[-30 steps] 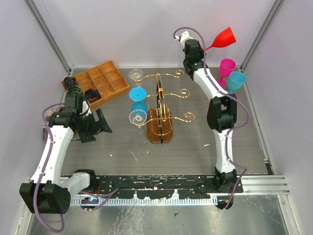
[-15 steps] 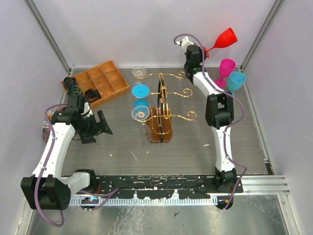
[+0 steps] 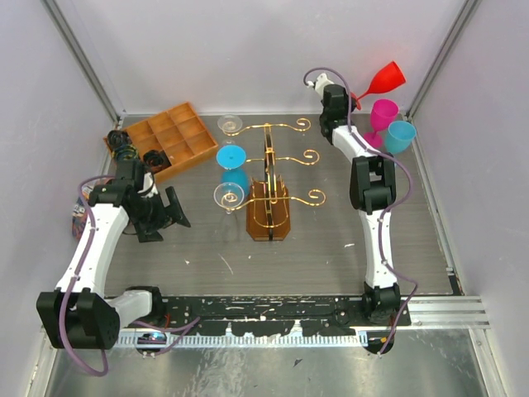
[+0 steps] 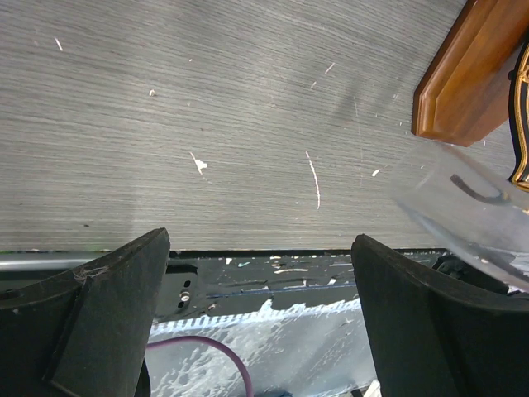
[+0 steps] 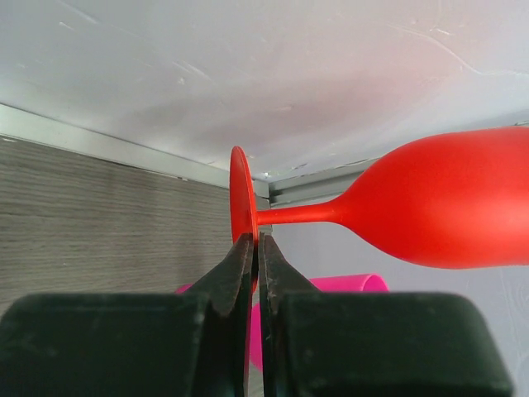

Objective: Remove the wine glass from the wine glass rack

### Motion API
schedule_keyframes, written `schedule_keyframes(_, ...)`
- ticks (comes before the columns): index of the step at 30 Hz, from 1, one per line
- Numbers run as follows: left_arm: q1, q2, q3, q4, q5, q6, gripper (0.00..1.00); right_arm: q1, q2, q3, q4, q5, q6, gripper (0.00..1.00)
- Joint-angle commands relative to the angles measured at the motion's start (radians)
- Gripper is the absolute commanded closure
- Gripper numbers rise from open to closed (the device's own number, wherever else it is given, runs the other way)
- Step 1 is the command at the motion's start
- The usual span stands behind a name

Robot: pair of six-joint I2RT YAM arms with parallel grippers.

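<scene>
The right gripper (image 5: 254, 241) is pinching the thin round foot of a red plastic wine glass (image 5: 446, 211), its two black fingers closed flat on either face of the disc. It is holding the glass on its side in the air at the upper right of the overhead frame. That is well apart from the gold wire wine glass rack (image 3: 273, 157), which is standing on its amber-brown base in the middle of the frame. Judging by this, the lift-off is done for this glass and the step in hand is the carry to a set-down spot. A pink plastic goblet (image 3: 383, 114) and a light blue plastic goblet (image 3: 402, 135) are standing upright just below it on the grey wood-grain table (image 3: 314, 248). The next move is probably calling for a wrist turn to bring the foot underneath. After that comes a slow descent onto bare table near those two without bumping them, and only then a release. The grip is on the foot's edge alone, so the heavy bowl could swing. Two clear stemmed glasses (image 3: 227, 196) and a bright blue stemmed glass (image 3: 233, 157) are hanging on the rack's left arms. The left gripper (image 4: 260, 248) is waiting at the left of the frame with its jaws spread wide and nothing between them, near an orange-brown compartmented tray (image 3: 186, 132).
</scene>
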Motion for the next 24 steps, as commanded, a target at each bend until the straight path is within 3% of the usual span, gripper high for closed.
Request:
schedule_keyframes(1,0.003,0.013,-0.003,0.012,0.007,0.012,0.02,-0.006,-0.027,0.004,0.083,-0.025,-0.035,0.99)
schedule_keyframes(24,0.003,0.014,-0.034,0.041,0.062,-0.002,0.02,0.027,0.064,-0.203,0.177,0.056,-0.183,0.99)
